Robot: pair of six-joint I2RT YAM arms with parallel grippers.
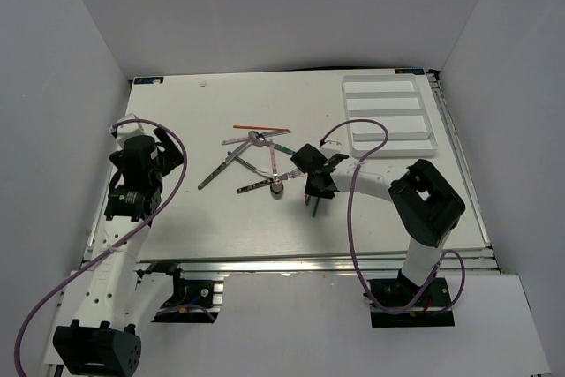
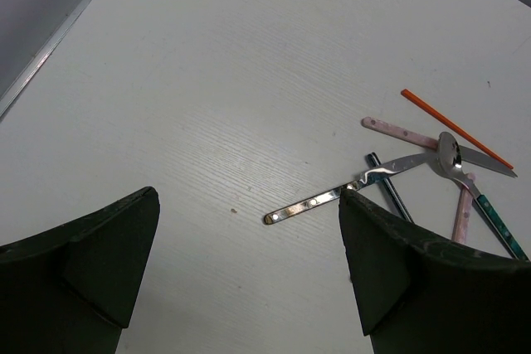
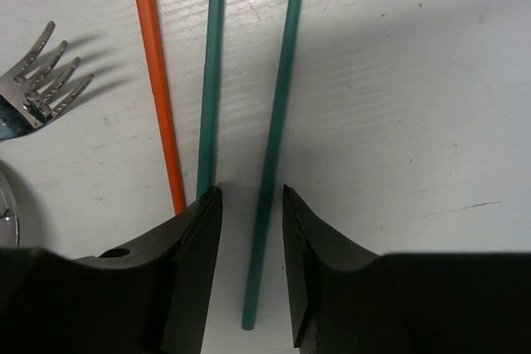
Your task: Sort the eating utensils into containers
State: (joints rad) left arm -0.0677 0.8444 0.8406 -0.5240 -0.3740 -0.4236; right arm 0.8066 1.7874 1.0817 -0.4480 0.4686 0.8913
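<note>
Silver utensils and sticks lie in a loose pile (image 1: 256, 154) mid-table. The white cutlery tray (image 1: 394, 146) stands at the far right, and I see nothing in its compartments. My right gripper (image 1: 312, 181) is low at the pile's right end. In the right wrist view it (image 3: 250, 196) is open a little, its jaws either side of a dark green stick (image 3: 282, 80) without gripping it. A second green stick (image 3: 211, 80), an orange stick (image 3: 153, 80) and a fork (image 3: 46, 76) lie just left. My left gripper (image 1: 146, 163) (image 2: 249, 205) is wide open and empty, above bare table left of a knife (image 2: 332, 196).
The left wrist view also shows a spoon (image 2: 452, 155), an orange stick (image 2: 456, 128), pink-handled utensils (image 2: 398, 130) and a green-handled one (image 2: 498, 221). White walls enclose the table on three sides. A purple cable (image 1: 353, 218) loops along the right arm.
</note>
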